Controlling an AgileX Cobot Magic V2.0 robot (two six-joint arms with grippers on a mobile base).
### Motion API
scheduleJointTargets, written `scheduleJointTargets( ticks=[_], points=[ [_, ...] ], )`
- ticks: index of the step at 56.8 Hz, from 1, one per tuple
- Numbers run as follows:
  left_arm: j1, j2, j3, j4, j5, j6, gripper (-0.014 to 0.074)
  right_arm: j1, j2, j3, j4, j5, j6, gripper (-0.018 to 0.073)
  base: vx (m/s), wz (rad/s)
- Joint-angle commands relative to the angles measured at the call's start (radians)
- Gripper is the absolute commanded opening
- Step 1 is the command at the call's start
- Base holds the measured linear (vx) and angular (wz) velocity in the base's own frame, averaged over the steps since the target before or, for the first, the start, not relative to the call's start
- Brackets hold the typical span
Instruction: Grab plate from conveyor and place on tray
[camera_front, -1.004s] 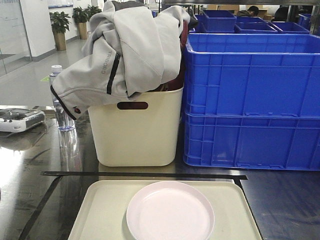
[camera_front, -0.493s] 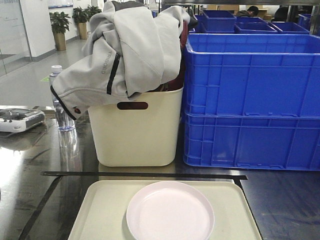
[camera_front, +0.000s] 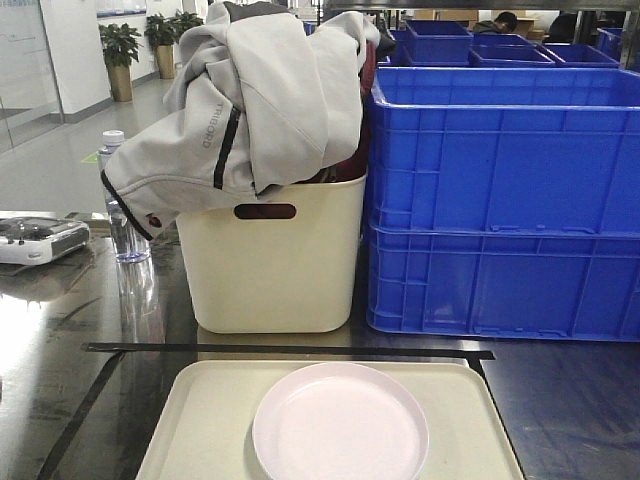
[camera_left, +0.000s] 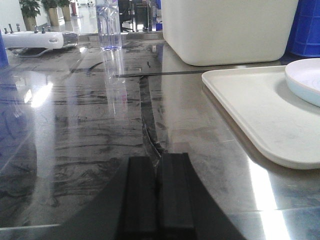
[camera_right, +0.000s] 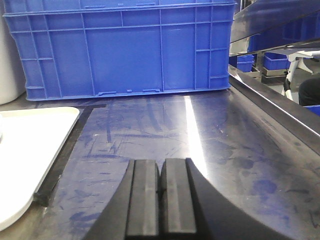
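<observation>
A pale pink round plate (camera_front: 340, 422) lies on the cream tray (camera_front: 200, 420) at the near edge of the steel table. The left wrist view catches the plate's rim (camera_left: 304, 80) at far right, on the tray (camera_left: 250, 107). My left gripper (camera_left: 158, 162) is shut with nothing in it, low over bare steel to the left of the tray. My right gripper (camera_right: 160, 165) is also shut and holds nothing, over the steel to the right of the tray's corner (camera_right: 25, 150). The conveyor is out of view.
A tall cream tub (camera_front: 272, 262) heaped with a grey jacket (camera_front: 250, 100) stands behind the tray. Stacked blue crates (camera_front: 505, 200) fill the back right. A clear water bottle (camera_front: 122, 215) and a white device (camera_front: 35, 240) are at the left. Black tape (camera_front: 290, 351) marks the table.
</observation>
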Motion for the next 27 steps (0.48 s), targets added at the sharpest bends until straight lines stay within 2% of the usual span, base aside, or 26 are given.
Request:
scheduleJointTargets(
  ticks=[1,27],
  points=[
    [0.002,-0.008,0.023,-0.002,-0.086,-0.008,0.0003,-0.007,-0.012,0.016,-0.013,-0.08,-0.003,-0.0009,0.0,0.0],
    [0.002,-0.008,0.023,-0.002,-0.086,-0.008,0.0003,-0.007,-0.012,0.016,-0.013,-0.08,-0.003,-0.0009,0.0,0.0]
  ],
)
